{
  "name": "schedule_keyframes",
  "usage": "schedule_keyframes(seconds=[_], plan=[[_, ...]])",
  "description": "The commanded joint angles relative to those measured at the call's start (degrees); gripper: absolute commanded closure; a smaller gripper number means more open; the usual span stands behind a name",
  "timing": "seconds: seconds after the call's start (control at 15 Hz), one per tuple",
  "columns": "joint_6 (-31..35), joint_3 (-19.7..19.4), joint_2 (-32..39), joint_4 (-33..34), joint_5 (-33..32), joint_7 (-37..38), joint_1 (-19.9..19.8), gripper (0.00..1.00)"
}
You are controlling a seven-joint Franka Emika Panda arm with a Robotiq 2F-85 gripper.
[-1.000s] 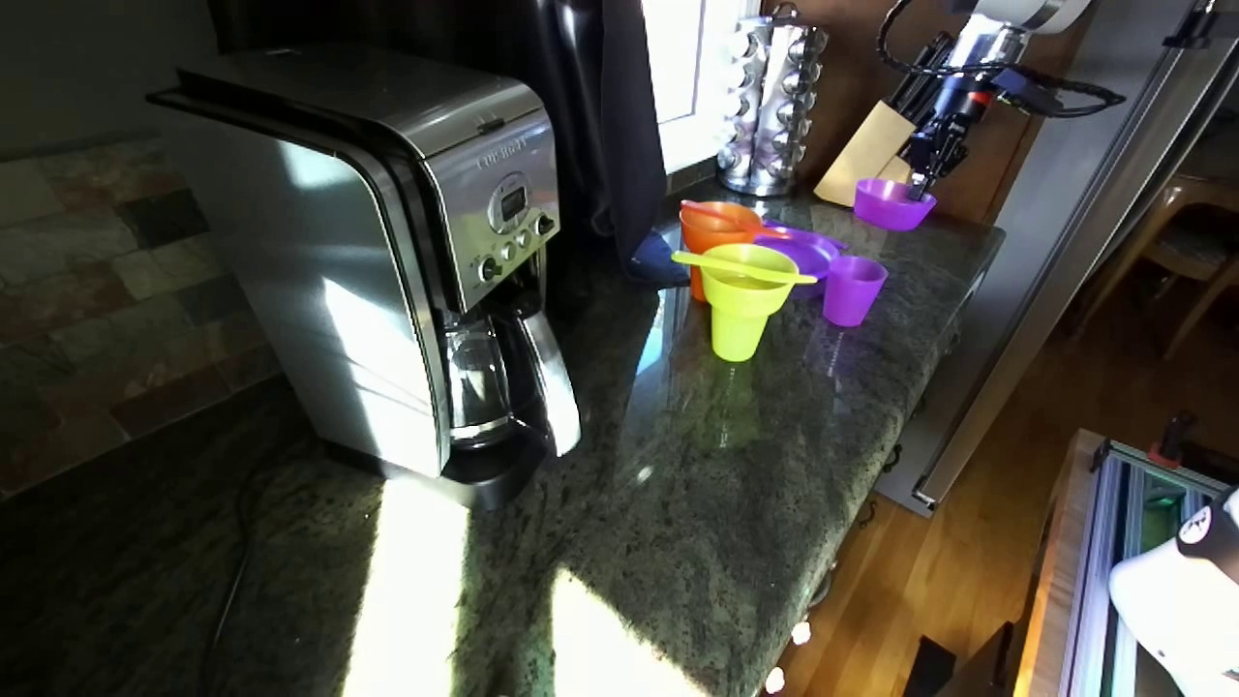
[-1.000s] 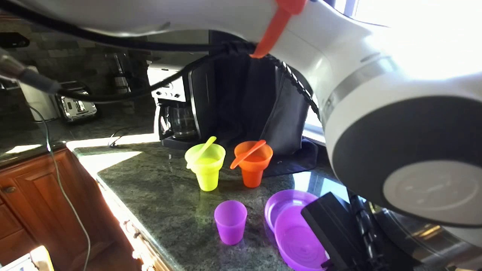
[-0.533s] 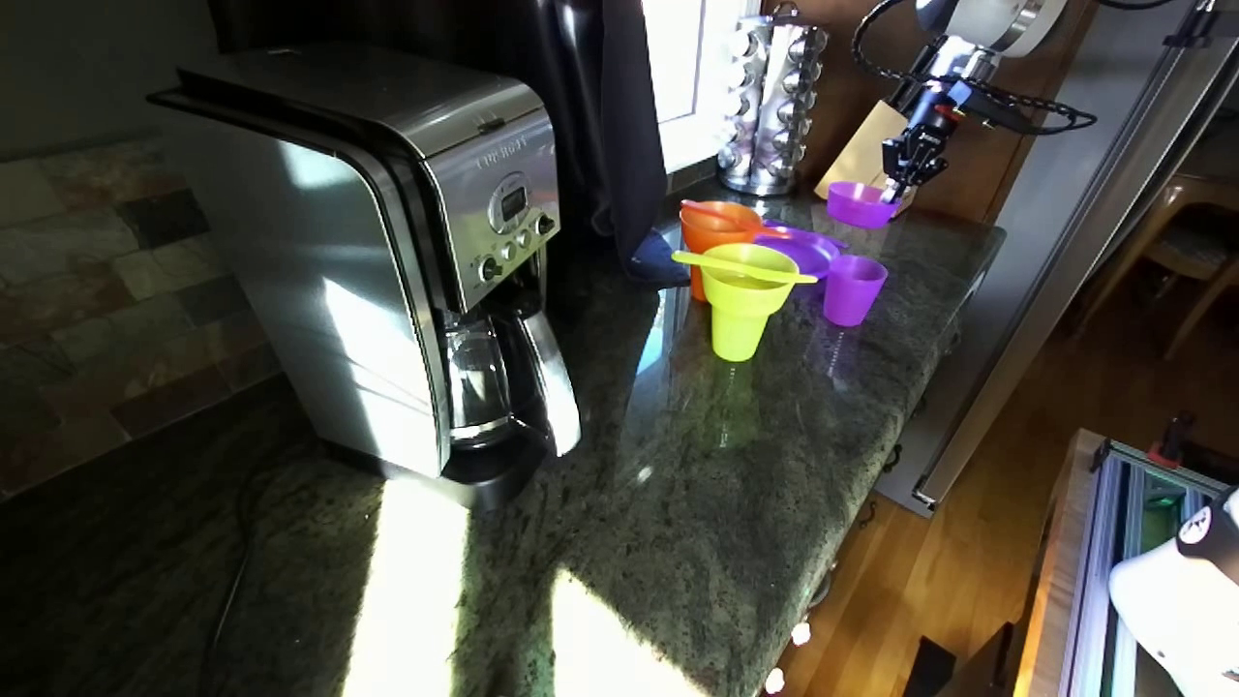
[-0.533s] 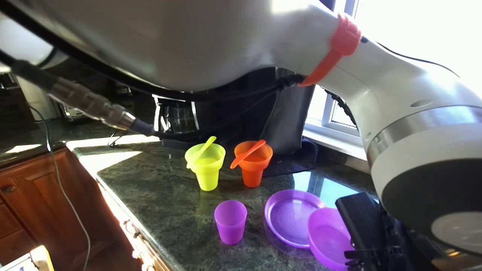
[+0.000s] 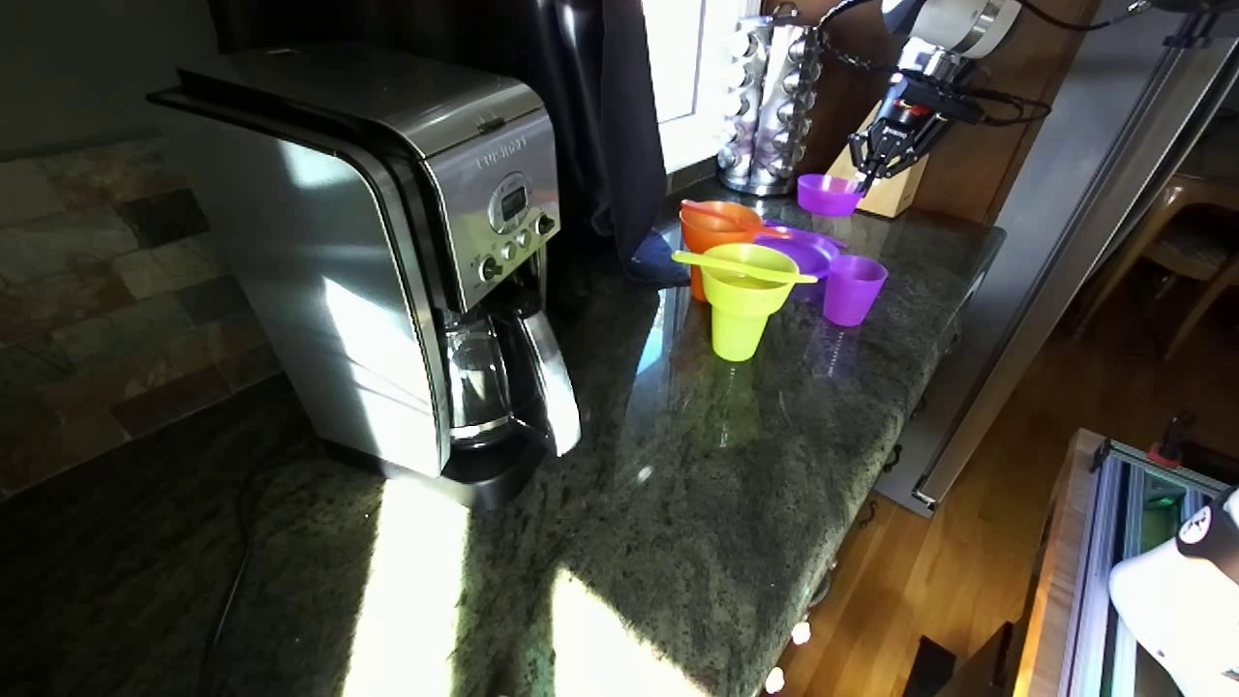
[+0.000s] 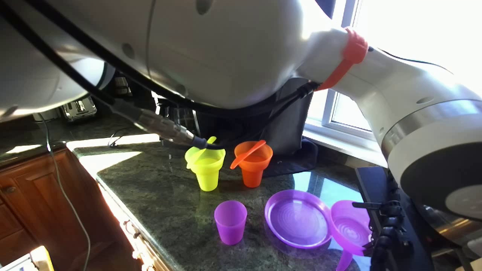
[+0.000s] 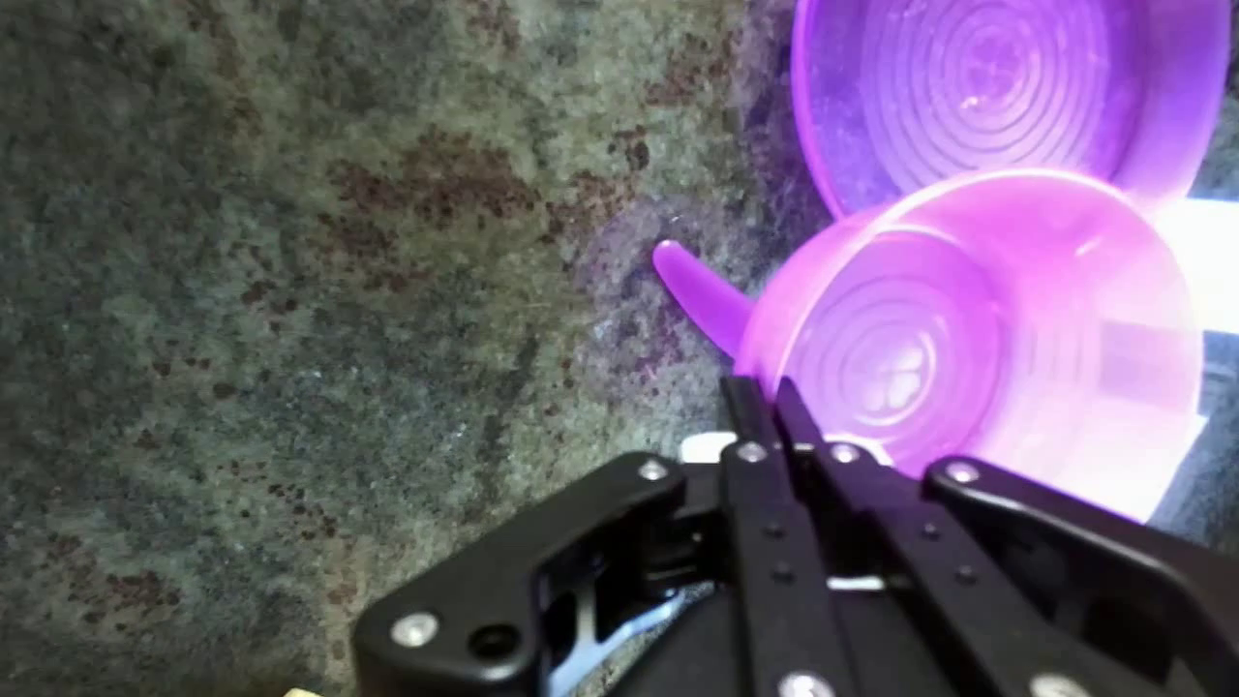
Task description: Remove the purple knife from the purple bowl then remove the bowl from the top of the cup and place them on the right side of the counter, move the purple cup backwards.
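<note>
The gripper (image 7: pixel 763 384) is pinching the bowl (image 7: pixel 968 339) by its rim, with the jaws clamped on that edge. A second ago the bowl hid a big part of the plate (image 6: pixel 297 220). Now it has moved nearer the spice rack (image 5: pixel 784 116), and only its edge covers the plate's edge. I can't tell if it touches the plate or the counter (image 6: pixel 169 199). One end of the knife (image 6: pixel 344 260) now pokes out past the bowl; the rest is hidden. The purple cup (image 6: pixel 230 223) stands on the counter near the plate, just where it was. The green cup (image 6: pixel 207 169) and the orange cup (image 6: pixel 252 171) have stayed put too.

The wrist view looks down into the bowl and shows the knife's end too. In an exterior view the coffee maker (image 5: pixel 397 261) is big and whole. In an exterior view there is a toaster (image 6: pixel 79 109), and the arm (image 6: pixel 233 49) hides most of the coffee maker.
</note>
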Motion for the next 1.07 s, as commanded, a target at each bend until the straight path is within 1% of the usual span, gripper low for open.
schedule_keyframes(seconds=[0.0, 0.27, 0.53, 0.6, 1.0], plan=[[-4.4, 1.8, 4.7, 5.9, -1.8, 0.7, -1.8, 0.99], [-3.9, 2.1, 6.3, 6.7, -1.3, 0.3, -3.4, 0.99], [-1.8, 2.2, 5.5, 5.2, -1.2, -0.4, -5.2, 0.99], [-1.4, 0.9, 5.0, 4.1, -0.2, -0.9, -4.2, 0.99], [-1.4, 0.9, 3.2, 1.8, 0.1, 1.4, -2.8, 0.99]])
